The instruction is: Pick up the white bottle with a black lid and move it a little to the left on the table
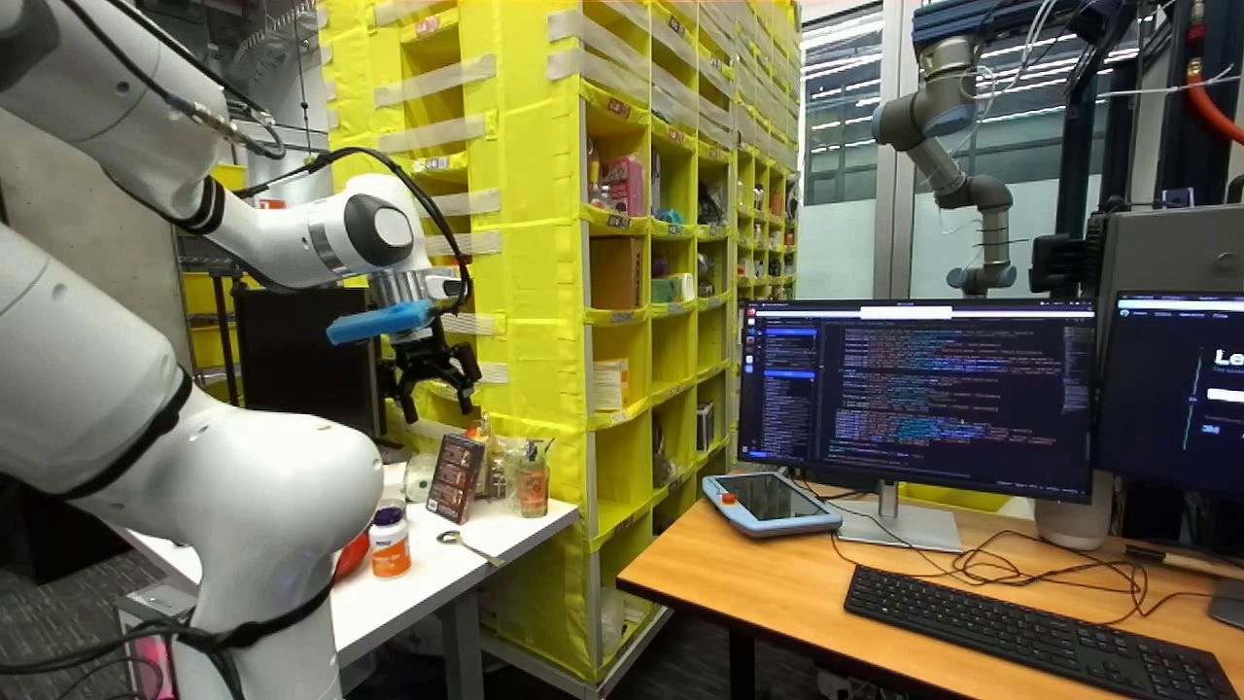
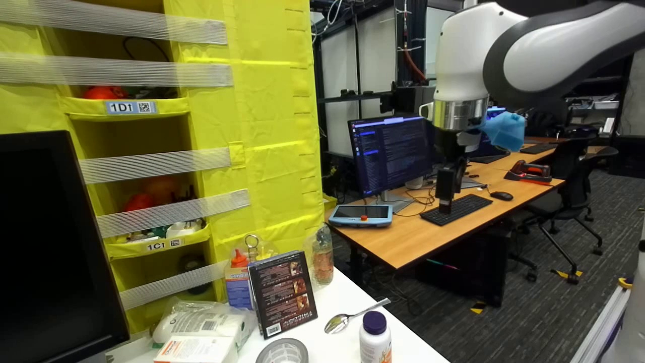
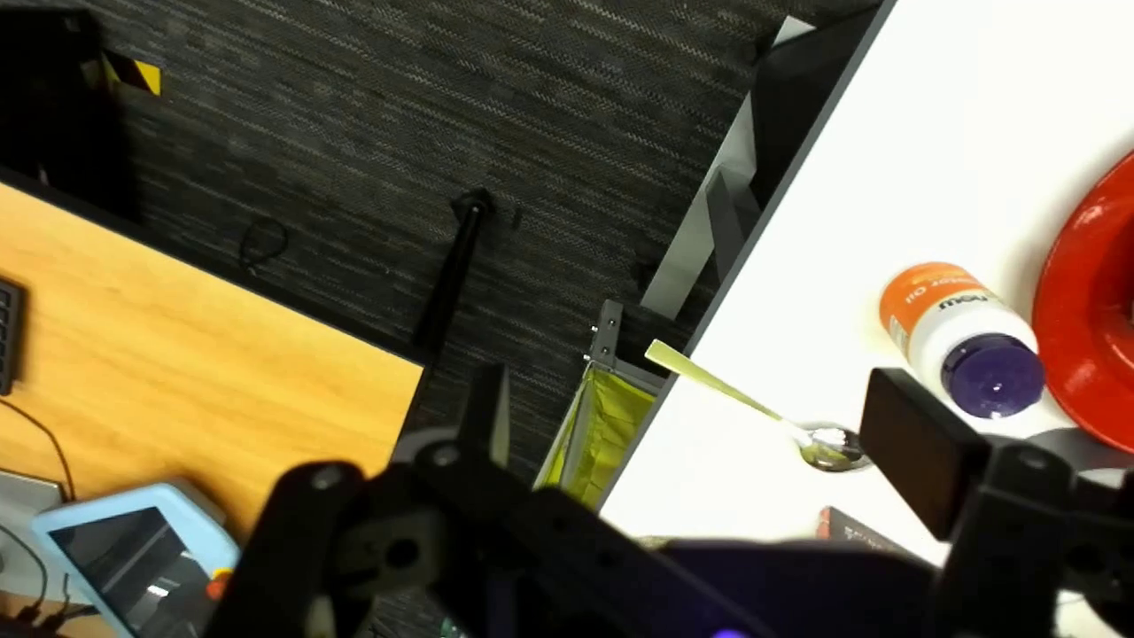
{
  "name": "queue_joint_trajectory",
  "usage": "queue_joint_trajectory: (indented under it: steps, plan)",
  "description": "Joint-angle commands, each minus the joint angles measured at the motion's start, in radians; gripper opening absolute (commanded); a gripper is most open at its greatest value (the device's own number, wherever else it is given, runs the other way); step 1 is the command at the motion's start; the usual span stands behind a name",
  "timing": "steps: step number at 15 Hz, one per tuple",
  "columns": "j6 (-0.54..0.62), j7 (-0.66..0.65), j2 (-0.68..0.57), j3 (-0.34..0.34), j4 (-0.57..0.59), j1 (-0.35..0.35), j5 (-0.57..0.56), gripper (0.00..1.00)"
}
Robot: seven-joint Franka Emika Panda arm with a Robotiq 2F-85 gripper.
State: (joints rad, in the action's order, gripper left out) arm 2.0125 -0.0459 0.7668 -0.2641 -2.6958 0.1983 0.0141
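Observation:
The white bottle (image 1: 391, 544) with an orange label and a dark purple lid stands upright on the white table (image 1: 510, 530). It also shows in an exterior view (image 2: 375, 343), cut off at the bottom edge, and at the right of the wrist view (image 3: 952, 328). My gripper (image 1: 439, 403) is open and empty, pointing down, high above the table's far end. It is above and apart from the bottle. In the wrist view the gripper's (image 3: 695, 421) fingers are wide apart, and the bottle lies beyond the right finger, which is close to its lid in the picture.
A spoon (image 2: 347, 318) lies beside the bottle, its handle over the table edge. A dark disc case (image 2: 283, 295), a tape roll (image 2: 282, 350), bagged items (image 2: 201, 325) and a clear bottle (image 2: 323, 259) share the table. A red dish (image 3: 1081, 337) is beside the bottle. Yellow shelving (image 1: 525, 292) stands close behind.

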Motion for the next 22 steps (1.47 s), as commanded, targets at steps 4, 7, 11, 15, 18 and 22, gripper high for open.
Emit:
queue_joint_trajectory:
  steps: [4, 7, 11, 15, 18, 22]
  plan:
    - [0.023, -0.072, -0.302, -0.149, 0.118, 0.033, -0.122, 1.00]
    - [0.006, -0.105, -0.411, -0.189, 0.176, 0.044, -0.204, 1.00]
    - [-0.003, -0.127, -0.545, -0.205, 0.254, 0.056, -0.293, 1.00]
    - [0.040, -0.141, -0.680, -0.195, 0.299, 0.077, -0.362, 1.00]
    - [0.104, -0.132, -0.801, -0.181, 0.338, 0.096, -0.380, 1.00]
    - [0.163, -0.122, -0.931, -0.149, 0.374, 0.130, -0.392, 1.00]
